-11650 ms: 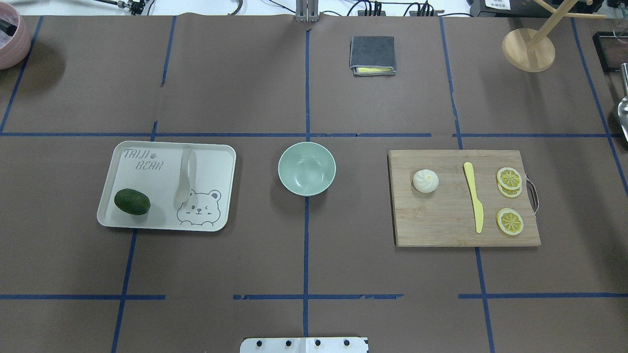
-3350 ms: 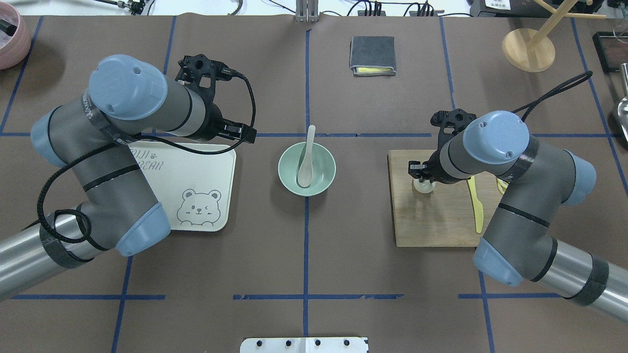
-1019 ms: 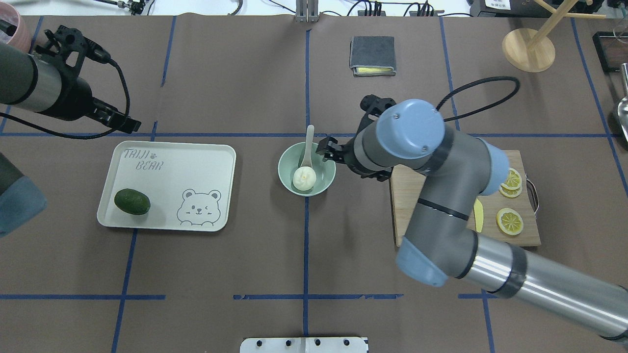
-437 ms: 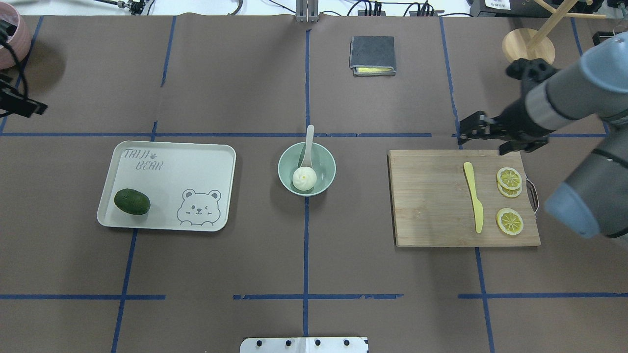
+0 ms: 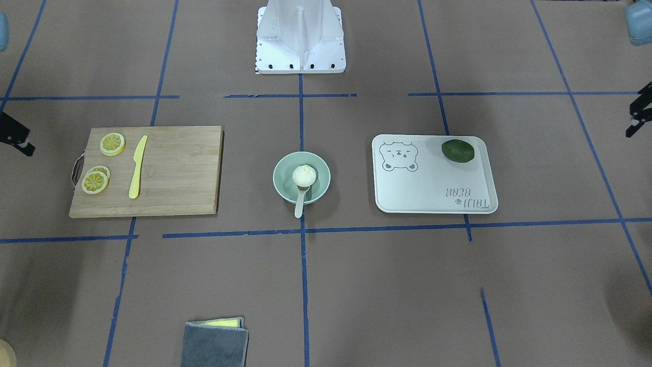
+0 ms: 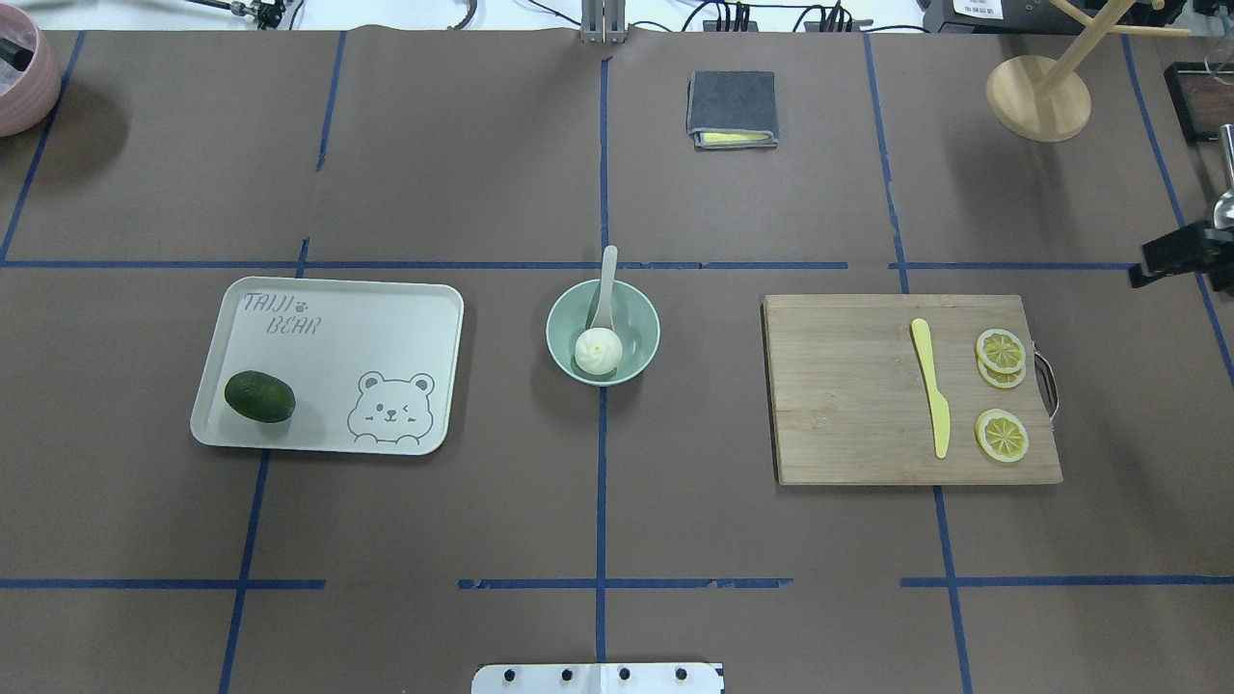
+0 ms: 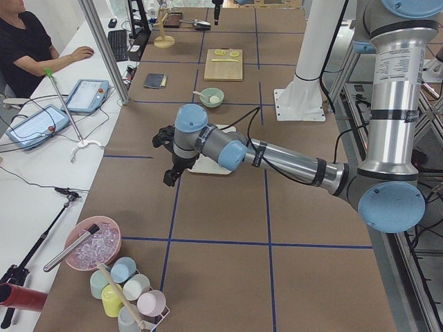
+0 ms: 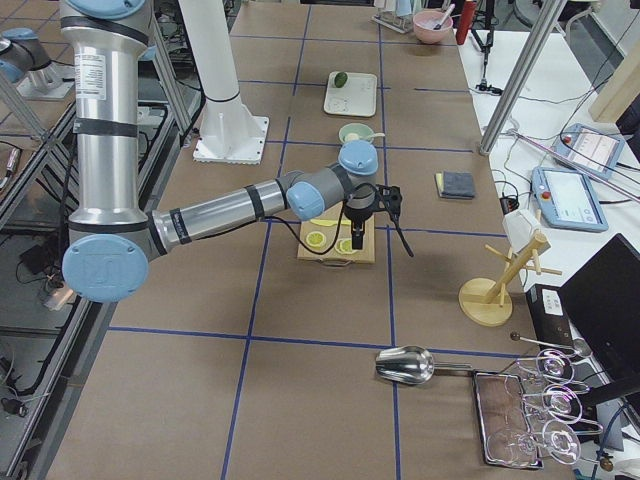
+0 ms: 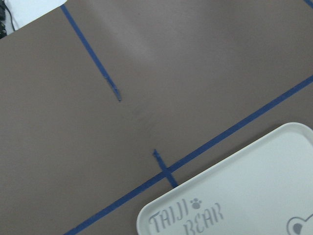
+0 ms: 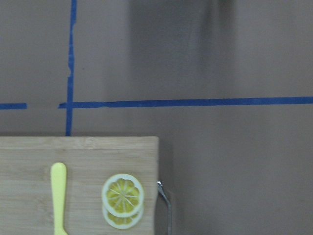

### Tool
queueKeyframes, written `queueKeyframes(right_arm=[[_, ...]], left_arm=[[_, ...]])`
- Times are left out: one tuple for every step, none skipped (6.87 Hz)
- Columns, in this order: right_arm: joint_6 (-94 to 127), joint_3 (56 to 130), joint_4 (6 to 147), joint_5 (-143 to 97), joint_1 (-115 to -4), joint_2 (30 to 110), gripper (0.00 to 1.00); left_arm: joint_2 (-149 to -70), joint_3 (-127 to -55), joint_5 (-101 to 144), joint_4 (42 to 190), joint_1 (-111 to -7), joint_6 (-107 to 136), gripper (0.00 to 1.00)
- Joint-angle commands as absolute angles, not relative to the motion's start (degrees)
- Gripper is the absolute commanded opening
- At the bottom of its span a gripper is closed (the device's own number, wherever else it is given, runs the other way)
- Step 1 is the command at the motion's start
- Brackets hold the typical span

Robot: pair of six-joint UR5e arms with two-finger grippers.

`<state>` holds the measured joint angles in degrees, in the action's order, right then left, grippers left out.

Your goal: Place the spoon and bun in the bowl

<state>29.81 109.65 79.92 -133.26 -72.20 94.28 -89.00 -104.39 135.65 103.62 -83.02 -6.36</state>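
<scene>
On the brown-papered table (image 6: 598,501), the bun (image 6: 597,351) and spoon (image 6: 606,278) lie inside the bowl (image 6: 644,335), the handle jutting over its far rim, with the left gripper (image 5: 636,118) and right gripper (image 6: 1171,258) well off on opposite sides of the bowl, both spread.

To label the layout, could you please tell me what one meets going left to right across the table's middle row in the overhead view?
Tray with green fruit → bowl holding bun and spoon → cutting board with yellow knife, then lemon slices.
</scene>
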Motion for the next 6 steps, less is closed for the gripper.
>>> queueKeyframes(right_arm=[[7.66, 109.6, 92.13, -135.17, -82.4, 95.98, 1.0], [1.82, 109.08, 95.5, -135.18, -85.23, 97.02, 1.0], [0.45, 108.46, 95.8, -135.96, -87.25, 97.64, 1.0], [0.44, 108.46, 95.89, -137.53, -87.97, 97.73, 1.0], [0.44, 109.41, 95.71, -137.64, -89.02, 98.6, 1.0], [0.53, 109.16, 95.54, -137.64, -89.03, 99.31, 1.0]], left_arm=[[-89.37, -103.01, 138.34, 93.93, -85.17, -6.5, 1.0], [-89.47, -102.75, 138.34, 92.13, -85.17, -6.24, 1.0], [-89.3, -102.74, 138.25, 92.11, -85.08, -0.67, 1.0], [-88.6, -102.22, 138.16, 92.2, -85.08, 1.12, 1.0], [-88.33, -103.0, 138.16, 92.28, -85.25, 1.06, 1.0], [-88.33, -103.18, 138.08, 92.29, -85.34, -1.64, 1.0]])
